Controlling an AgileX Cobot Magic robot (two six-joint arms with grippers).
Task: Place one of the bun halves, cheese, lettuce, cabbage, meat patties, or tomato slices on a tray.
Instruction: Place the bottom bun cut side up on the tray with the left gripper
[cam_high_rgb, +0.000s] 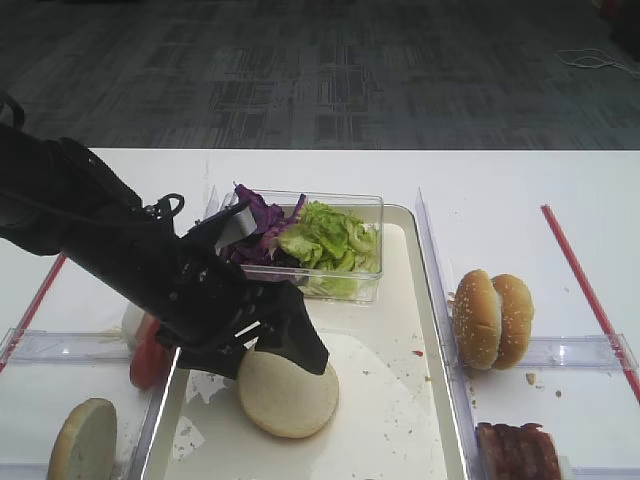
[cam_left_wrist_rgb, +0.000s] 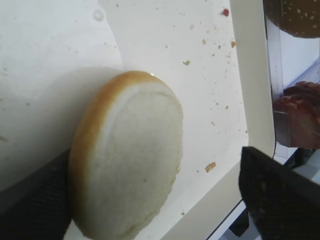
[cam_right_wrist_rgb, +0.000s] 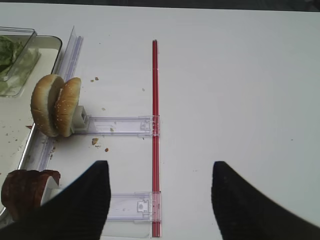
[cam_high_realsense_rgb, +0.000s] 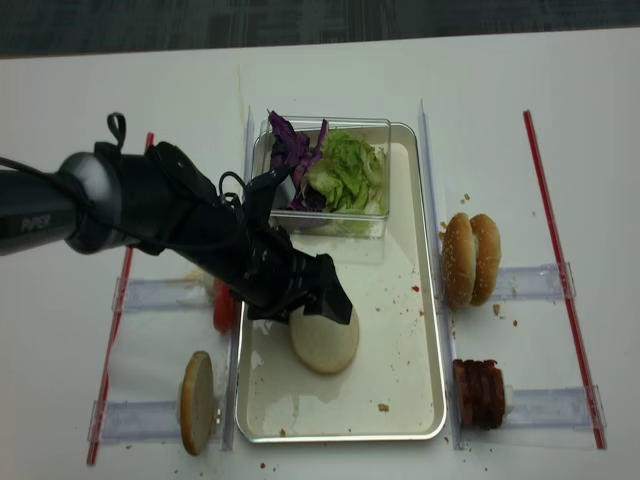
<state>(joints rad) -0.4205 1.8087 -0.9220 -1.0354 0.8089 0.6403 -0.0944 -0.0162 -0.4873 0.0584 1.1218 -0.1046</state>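
A flat bun half (cam_high_rgb: 288, 392) (cam_left_wrist_rgb: 127, 155) lies cut face up on the cream-white tray (cam_high_rgb: 410, 420) (cam_high_realsense_rgb: 420, 300). My left gripper (cam_left_wrist_rgb: 152, 160) (cam_high_rgb: 280, 345) is open over it; the bun rests against the left finger while the right finger (cam_left_wrist_rgb: 280, 195) stands well clear. My right gripper (cam_right_wrist_rgb: 160, 172) hangs open above bare table, holding nothing. Lettuce (cam_high_rgb: 330, 240) and purple cabbage (cam_high_rgb: 255, 220) fill a clear box at the tray's far end. Tomato slices (cam_high_rgb: 148, 355) stand left of the tray and meat patties (cam_high_rgb: 515, 450) (cam_right_wrist_rgb: 27, 190) right of it. Cheese is out of view.
Sesame buns (cam_high_rgb: 492, 318) (cam_right_wrist_rgb: 55, 105) stand on edge in a clear rack right of the tray. Another bun half (cam_high_rgb: 83, 440) stands at the front left. Red strips (cam_right_wrist_rgb: 155, 125) (cam_high_rgb: 585, 280) run along the table on both sides.
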